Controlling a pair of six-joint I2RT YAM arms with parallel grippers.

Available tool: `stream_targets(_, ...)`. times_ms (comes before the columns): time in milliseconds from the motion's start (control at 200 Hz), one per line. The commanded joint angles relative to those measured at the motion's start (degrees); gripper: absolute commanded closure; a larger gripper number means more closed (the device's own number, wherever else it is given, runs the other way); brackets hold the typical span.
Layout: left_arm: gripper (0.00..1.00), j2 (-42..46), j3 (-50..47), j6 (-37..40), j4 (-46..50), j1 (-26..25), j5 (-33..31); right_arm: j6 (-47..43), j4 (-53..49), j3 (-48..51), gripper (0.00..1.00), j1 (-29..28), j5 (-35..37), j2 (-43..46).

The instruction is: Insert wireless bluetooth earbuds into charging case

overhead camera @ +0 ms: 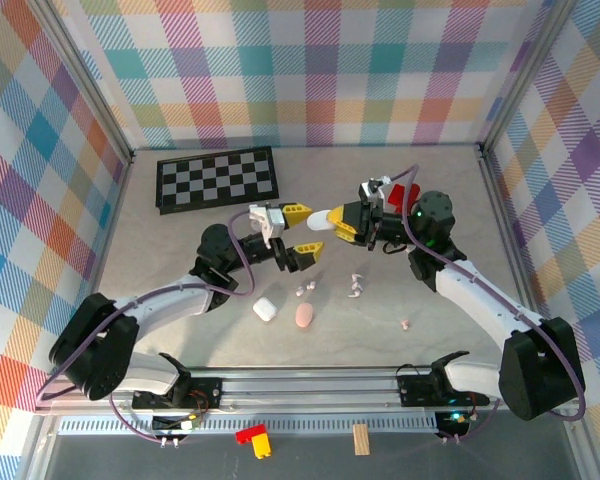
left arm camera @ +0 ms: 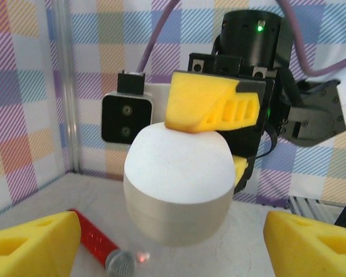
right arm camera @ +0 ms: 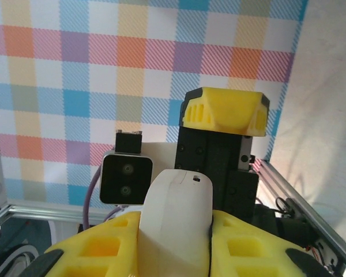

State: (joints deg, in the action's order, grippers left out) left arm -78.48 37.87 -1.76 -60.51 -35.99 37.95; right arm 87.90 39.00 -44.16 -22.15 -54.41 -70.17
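Above the table (overhead camera: 180,240), the left gripper (overhead camera: 302,235) is spread wide. Just to its right, a white charging case (left arm camera: 179,184) is pinched by the right gripper (overhead camera: 332,220). The earbuds (overhead camera: 355,286) are scattered on the table, nearer.

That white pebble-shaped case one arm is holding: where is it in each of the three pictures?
Top external: the white case is mid-table, held in the right tool.
Left wrist: dead centre, large, above the tabletop.
Right wrist: bottom centre, seen edge-on.
Shared landmark: the right tool's yellow fingers clamped on it.
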Motion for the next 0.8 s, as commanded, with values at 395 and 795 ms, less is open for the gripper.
stream_targets(395, 0.35, -5.9, 5.7, -1.6, -10.4, -2.2, 1.7, 8.5, 14.8, 1.5, 0.76, 0.2, 0.8, -0.8)
stream_targets(795, 0.45, -6.9, 6.4, -0.5, -11.3, -2.7, 1.5, 8.6, 14.8, 1.5, 0.75, 0.2, 1.0, -1.7)
